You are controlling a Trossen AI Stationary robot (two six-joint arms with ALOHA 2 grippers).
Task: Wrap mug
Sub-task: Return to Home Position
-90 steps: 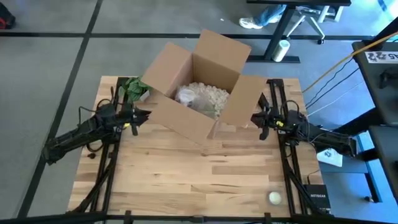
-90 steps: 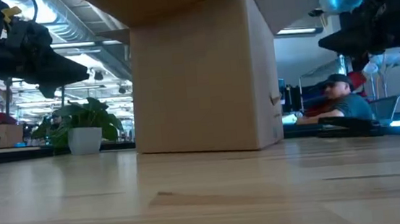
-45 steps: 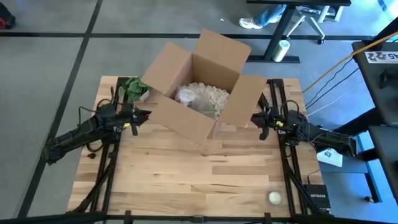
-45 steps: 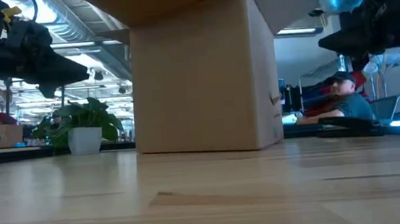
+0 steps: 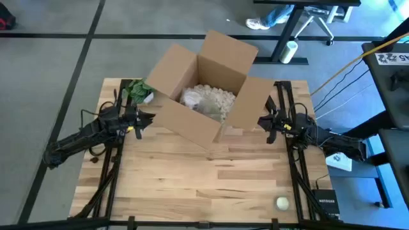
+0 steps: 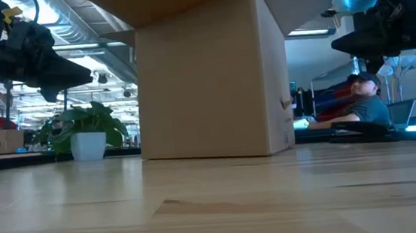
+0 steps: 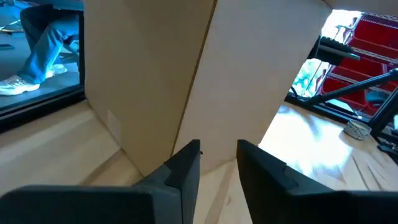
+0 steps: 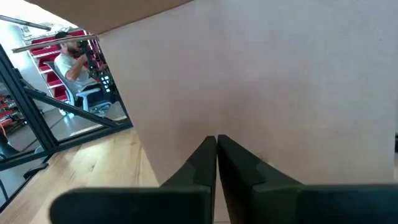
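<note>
The biggest risk was a bump. The left gripper (image 5: 148,117) hung just beside the box (image 5: 204,89), at 9 o'clock from it. The right gripper (image 5: 262,120) hung just beside the box too, at 3 o'clock. If either arm swung toward the box as it pulled away, it could shove the box or catch a flap. The box sat at 12 o'clock on the table (image 5: 192,185), near the far edge, so a hard push might slide it off. The plant (image 5: 136,91) stood at 10 o'clock on the table, near the left arm, and a wide swing could knock it over.

The left gripper had a small gap between its fingers (image 7: 183,165) and held nothing. The right gripper was closed, finger against finger (image 8: 199,158), and held nothing.

The wrapped mug (image 5: 192,98) lay inside the box, toward 9 o'clock. It looked like a pale, lumpy bundle, and no blue showed through. White bits (image 5: 214,99) lay in a pile touching it, toward 3 o'clock. I could not see any tape, so the wrap might come loose if the box got shaken.
</note>
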